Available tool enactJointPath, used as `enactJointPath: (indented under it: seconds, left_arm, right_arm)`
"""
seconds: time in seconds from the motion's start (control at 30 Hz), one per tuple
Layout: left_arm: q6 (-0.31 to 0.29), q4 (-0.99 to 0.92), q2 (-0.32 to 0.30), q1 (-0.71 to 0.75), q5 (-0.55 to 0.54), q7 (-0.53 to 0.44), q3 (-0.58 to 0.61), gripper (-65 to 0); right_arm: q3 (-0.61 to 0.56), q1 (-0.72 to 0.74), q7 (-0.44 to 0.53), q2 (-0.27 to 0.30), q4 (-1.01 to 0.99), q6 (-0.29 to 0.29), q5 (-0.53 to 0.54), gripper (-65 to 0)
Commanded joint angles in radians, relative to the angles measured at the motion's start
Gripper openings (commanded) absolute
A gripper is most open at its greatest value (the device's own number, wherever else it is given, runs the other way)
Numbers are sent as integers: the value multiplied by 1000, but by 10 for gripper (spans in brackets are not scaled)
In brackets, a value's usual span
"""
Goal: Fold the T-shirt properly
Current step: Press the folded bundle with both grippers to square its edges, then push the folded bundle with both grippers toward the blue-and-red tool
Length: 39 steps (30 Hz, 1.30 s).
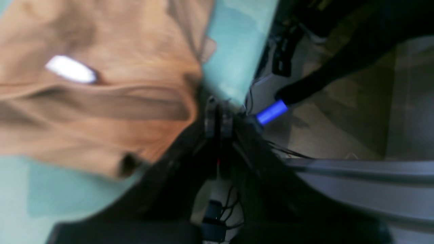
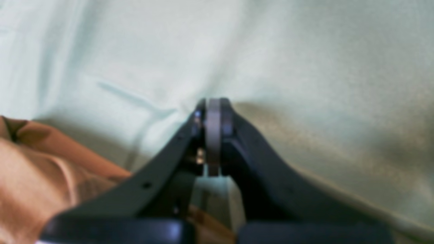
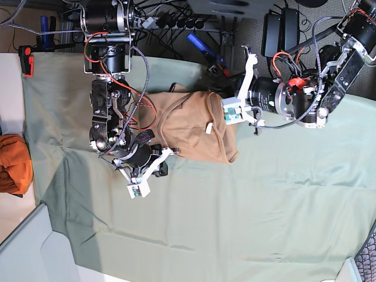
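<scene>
2 claws of mine flank the T-shirt, which lies bunched on the green cloth sheet near its far edge, long axis running across the table from one arm to the other. My left gripper sits just at the shirt's collar end, jaws pressed together on nothing I can see. My right gripper is also pinched together, empty, over bare green beside the opposite end. I judge the left nearer, with the shirt lying off to the left in its wrist view.
</scene>
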Motion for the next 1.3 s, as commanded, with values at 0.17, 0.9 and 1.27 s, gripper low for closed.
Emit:
enactJointPath:
  seconds: [0.17, 0.9, 1.27]
  left_arm:
    - [-9, -12, 0, -15, 116, -138, 14, -650]
    - [-9, -336, -8, -190, 185, -187, 14, -650]
    - [-9, -341, -39, -283, 190, -228, 14, -650]
  right_arm:
    - [3, 27, 19, 3, 15, 126, 12, -650]
    - [3, -4, -121, 15, 26, 127, 114, -650]
    - [3, -198, -155, 78, 219, 127, 199, -650]
